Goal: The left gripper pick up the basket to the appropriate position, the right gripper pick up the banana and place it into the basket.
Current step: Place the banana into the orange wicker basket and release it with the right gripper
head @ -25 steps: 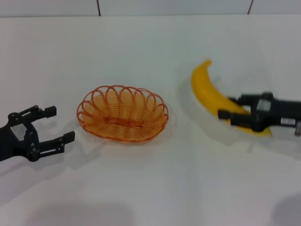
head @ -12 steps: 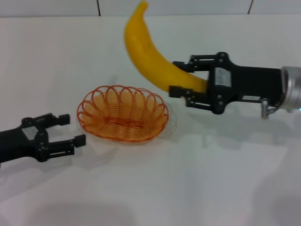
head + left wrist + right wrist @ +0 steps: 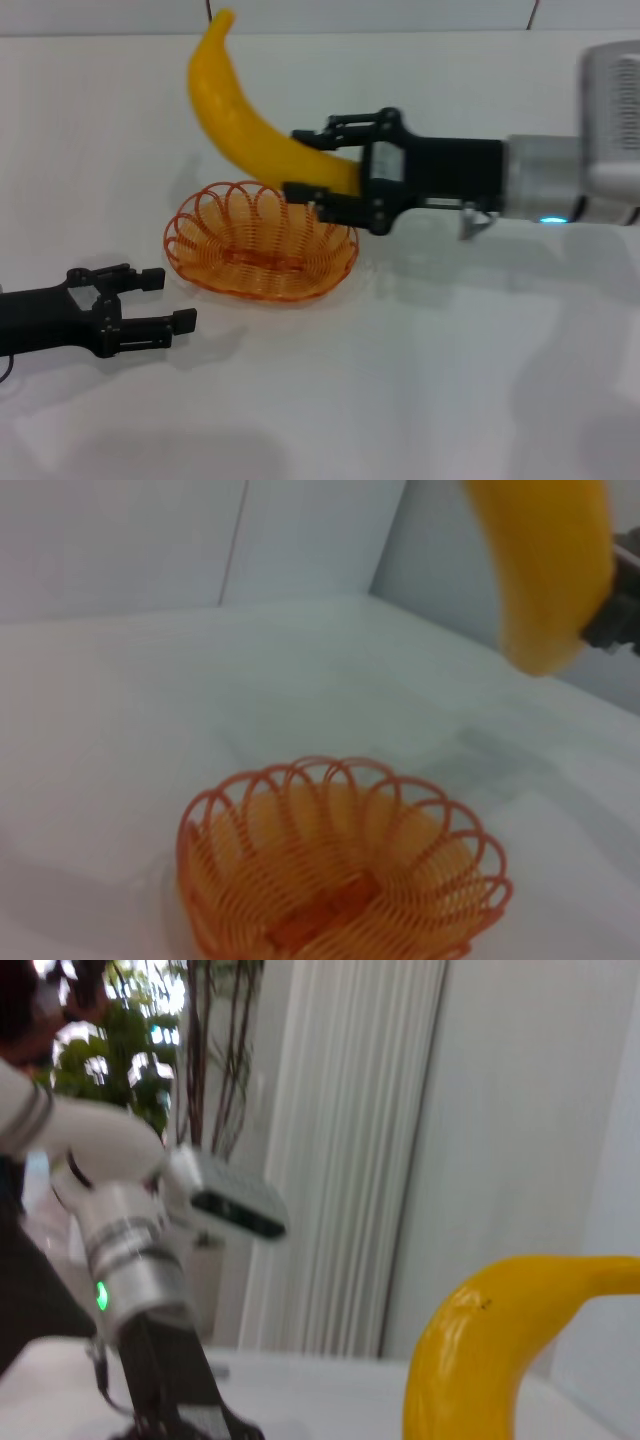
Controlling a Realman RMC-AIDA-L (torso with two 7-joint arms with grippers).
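Observation:
The orange wire basket (image 3: 260, 242) sits on the white table, also in the left wrist view (image 3: 340, 870). My right gripper (image 3: 318, 164) is shut on the lower end of the yellow banana (image 3: 245, 110) and holds it in the air above the basket's far right rim, its tip pointing up and left. The banana also shows in the left wrist view (image 3: 545, 565) and the right wrist view (image 3: 500, 1345). My left gripper (image 3: 170, 298) is open and empty, low over the table just front-left of the basket, not touching it.
The white table (image 3: 420, 380) stretches in front and to the right. A wall with panel seams (image 3: 380, 12) runs along the back edge. My left arm shows in the right wrist view (image 3: 150, 1290).
My right gripper lifted the banana off the table and carried it left to above the basket. My left gripper moved right and forward, closer to the basket's front-left edge.

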